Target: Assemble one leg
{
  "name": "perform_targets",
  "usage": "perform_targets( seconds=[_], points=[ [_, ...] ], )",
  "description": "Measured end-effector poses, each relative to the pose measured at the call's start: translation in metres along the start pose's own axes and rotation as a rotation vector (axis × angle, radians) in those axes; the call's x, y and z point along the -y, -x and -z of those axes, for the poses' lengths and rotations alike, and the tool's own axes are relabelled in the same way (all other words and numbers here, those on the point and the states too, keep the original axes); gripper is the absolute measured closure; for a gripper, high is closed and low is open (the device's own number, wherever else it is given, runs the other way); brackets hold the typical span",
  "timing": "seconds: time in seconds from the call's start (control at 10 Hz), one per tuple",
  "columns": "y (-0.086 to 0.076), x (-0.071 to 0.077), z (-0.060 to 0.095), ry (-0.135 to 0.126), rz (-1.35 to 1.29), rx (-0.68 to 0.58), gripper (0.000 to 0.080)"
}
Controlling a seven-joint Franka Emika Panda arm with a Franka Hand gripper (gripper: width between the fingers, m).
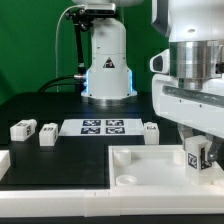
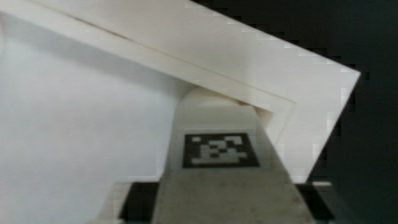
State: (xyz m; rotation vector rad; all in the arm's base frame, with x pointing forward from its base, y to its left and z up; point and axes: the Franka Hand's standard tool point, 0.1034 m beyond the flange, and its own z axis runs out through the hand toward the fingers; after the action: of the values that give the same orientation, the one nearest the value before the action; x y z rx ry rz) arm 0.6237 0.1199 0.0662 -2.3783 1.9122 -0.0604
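Exterior view: a white robot arm reaches down over a black bench (image 1: pixel 40 105). Its claw (image 1: pixel 197 160) is clamped on a small white leg (image 1: pixel 196 154), whose black-and-white tag faces the camera. The held leg stands upright over a large white tray (image 1: pixel 150 170), near the tray's corner on the exterior view's right. A round hole (image 1: pixel 127 180) shows in the tray's surface, apart from the leg. Behind the tray lies the flat marker board (image 1: pixel 103 126). Three loose legs (image 1: pixel 47 133) rest on the bench beside that board, two on one side and one on the other.

Wrist view: the held leg (image 2: pixel 222 150) fills the centre, tag visible, its far end touching the tray's raised corner rim (image 2: pixel 267 75). Dark fingers (image 2: pixel 143 200) press both sides of it.
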Motion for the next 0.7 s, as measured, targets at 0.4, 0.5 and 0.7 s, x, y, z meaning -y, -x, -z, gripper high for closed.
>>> perform_targets(
  seconds=[0.4, 0.5, 0.7],
  points=[
    [0.0036, 0.0004, -0.0006, -0.002, -0.49, 0.013, 0.0508],
    [0.0035, 0.0005, -0.0006, -0.002, -0.567, 0.021, 0.0508],
    [0.0039, 0.0008, -0.0007, -0.004, -0.553, 0.033, 0.0508]
  ],
)
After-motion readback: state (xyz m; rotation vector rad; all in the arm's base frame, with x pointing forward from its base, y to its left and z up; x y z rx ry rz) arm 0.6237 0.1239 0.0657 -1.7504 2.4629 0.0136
